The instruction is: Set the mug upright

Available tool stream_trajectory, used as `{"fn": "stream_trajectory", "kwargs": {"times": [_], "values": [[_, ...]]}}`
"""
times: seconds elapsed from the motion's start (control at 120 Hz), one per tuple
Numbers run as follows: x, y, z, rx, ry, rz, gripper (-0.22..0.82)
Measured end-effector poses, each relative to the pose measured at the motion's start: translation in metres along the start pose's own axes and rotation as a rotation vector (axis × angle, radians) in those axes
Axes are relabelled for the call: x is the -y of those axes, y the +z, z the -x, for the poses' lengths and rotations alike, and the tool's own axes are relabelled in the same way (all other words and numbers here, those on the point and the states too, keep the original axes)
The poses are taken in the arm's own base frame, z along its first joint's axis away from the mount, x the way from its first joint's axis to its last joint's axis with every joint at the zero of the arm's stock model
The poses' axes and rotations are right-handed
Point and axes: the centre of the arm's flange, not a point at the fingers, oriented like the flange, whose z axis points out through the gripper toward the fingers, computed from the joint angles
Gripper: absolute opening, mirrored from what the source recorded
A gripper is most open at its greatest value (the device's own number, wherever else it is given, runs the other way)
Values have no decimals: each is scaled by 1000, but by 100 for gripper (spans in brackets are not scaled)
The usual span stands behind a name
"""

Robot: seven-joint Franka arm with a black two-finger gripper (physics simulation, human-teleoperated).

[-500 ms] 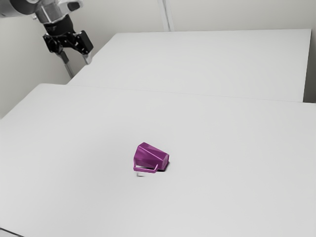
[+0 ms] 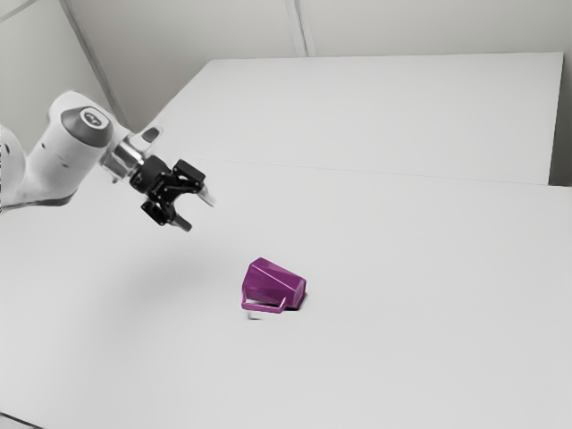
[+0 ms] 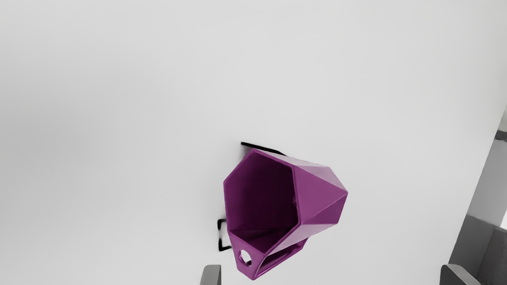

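Note:
The gripper [image 2: 198,213] hangs above the table in the exterior view, up and to the left of the purple mug [image 2: 273,284], and holds nothing. The mug lies on its side on the white table [image 2: 402,268], its base toward the exterior view's right and its handle low on the near side. In the wrist view the mug [image 3: 321,194] shows its open mouth and dark inside, with the handle pointing toward the fingertips' edge. There the gripper [image 3: 330,275] stands open, fingers wide apart, the mug ahead of them and untouched.
A second white surface [image 2: 384,107] lies behind the table in the exterior view, with pale walls beyond. A dark line [image 2: 20,420] crosses the near left corner. The table's edge and grey shapes [image 3: 487,186] appear in the wrist view.
My arm has swung in from the exterior view's upper left, bringing the gripper lower, further right and closer to the mug. The mug has not moved.

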Motion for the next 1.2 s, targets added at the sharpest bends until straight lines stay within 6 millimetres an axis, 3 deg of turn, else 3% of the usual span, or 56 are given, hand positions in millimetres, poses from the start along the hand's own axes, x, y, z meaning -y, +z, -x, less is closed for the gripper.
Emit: {"fn": "stream_trajectory", "kwargs": {"times": [0.142,0.267,0.608,0.925,1.2], "values": [[41,50,0,-16,-10,169,60],[57,73,12,-31,34,275,60],[65,98,23,-48,235,365,60],[61,136,28,-75,306,459,60],[55,153,31,-87,349,491,60]]}}
